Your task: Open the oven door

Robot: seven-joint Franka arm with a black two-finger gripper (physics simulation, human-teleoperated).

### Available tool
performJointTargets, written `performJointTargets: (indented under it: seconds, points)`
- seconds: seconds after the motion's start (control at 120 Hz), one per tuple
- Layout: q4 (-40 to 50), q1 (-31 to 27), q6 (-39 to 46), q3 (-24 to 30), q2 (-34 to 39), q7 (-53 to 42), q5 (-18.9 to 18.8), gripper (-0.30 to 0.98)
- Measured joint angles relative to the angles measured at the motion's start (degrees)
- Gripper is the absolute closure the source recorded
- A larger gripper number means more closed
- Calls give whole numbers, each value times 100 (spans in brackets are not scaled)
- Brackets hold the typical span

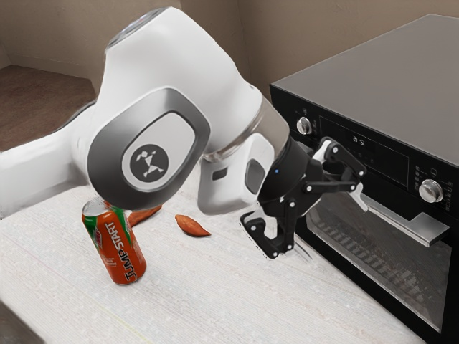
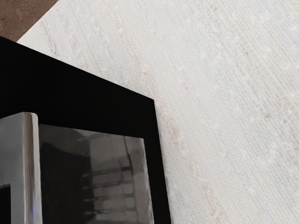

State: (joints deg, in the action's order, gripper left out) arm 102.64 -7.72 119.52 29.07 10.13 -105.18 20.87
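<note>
Aiming for the black door with a dark glass window [image 1: 381,261], set in the front of the grey-topped black oven [image 1: 358,79] at the exterior view's right. Looks shut, flush with the oven front. Held out from it near the top, the broad, flat handle of silver metal [image 1: 414,218], with its long axis running level along the front, from the far end toward the near, right-hand end of the exterior view.

Close beside the handle's far end, the black two-finger gripper [image 1: 320,227], spread wide and holding nothing. Cannot tell about contact with the metal. To reach the middle of the handle, need to go along that long axis, nearer and to the exterior view's right, then set one finger on each side before closing. Might slip off the end or knock the bar if closed from here. After that, pull outward and down, judging by the high bar.

Well apart on the pale bench [image 1: 215,297], toward the exterior view's left: the red-orange and green drink can [image 1: 118,247] and two orange-brown tapered roots [image 1: 193,226], clear of the likely swing.
</note>
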Motion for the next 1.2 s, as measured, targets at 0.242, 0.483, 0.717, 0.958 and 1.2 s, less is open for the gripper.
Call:
performJointTargets:
  seconds: [0.242,0.483,0.717,0.958,1.2]
  points:
    - [-408,-20,169,14,-473,198,-496,0]
    - [-351,57,266,100,-669,622,-1226,0]
    - [-399,51,379,94,-970,978,-1293,0]
    - [2314,751,-314,-238,4494,1321,-771,6]
    - [-3378,444,-2956,-2988,-1200,4077,-2131,2]
